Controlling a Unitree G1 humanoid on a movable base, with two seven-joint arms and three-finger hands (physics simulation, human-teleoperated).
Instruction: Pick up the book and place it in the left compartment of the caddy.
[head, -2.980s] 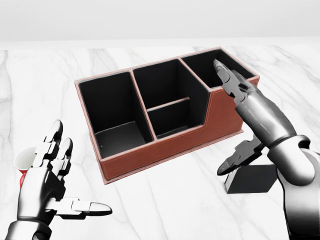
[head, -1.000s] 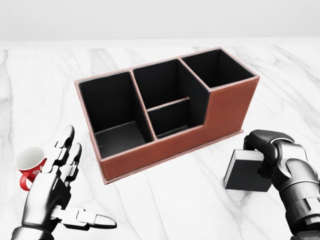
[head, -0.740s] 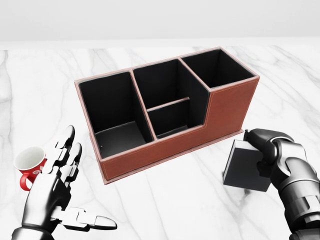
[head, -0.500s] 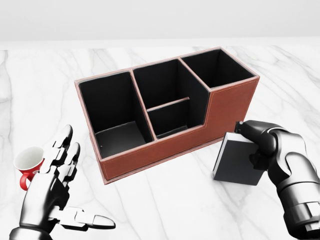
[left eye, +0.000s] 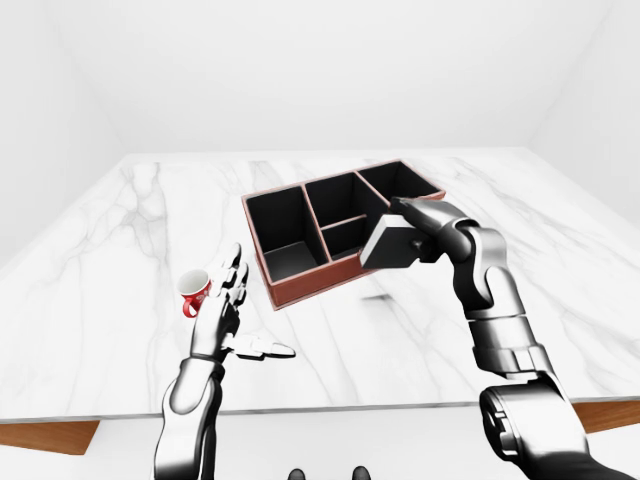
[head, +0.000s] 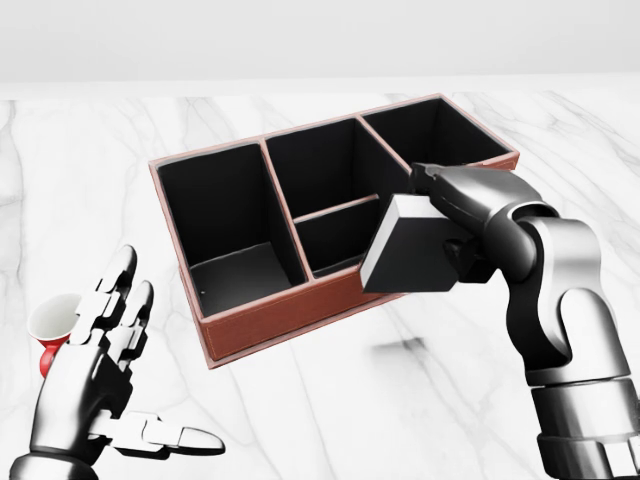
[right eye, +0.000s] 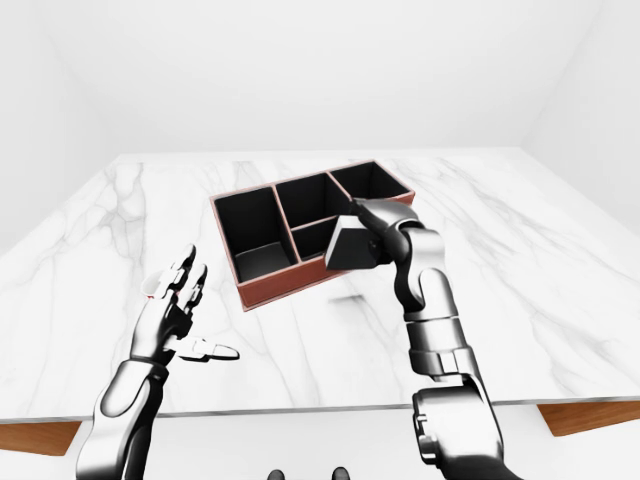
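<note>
A brown caddy (head: 262, 320) with black compartments stands on the white marble table (head: 350, 400), at the middle of the head view. Its left compartment (head: 225, 235) holds nothing. My right hand (head: 462, 222) is shut on a black book (head: 410, 246) with pale page edges. It holds the book in the air, over the caddy's lower right wall and the small middle compartment. The book's shadow lies on the table below. My left hand (head: 105, 375) is open, palm inward and down, at the lower left of the head view, apart from the caddy.
A red and white cup (left eye: 192, 290) stands on the table just left of my left hand, partly hidden behind it in the head view (head: 45, 330). The table's near edge (left eye: 330, 412) runs across the bottom of the left-eye view.
My right hand has lifted the book off the table and carried it up and left, from right of the caddy to over its lower right wall. The left hand has barely shifted.
</note>
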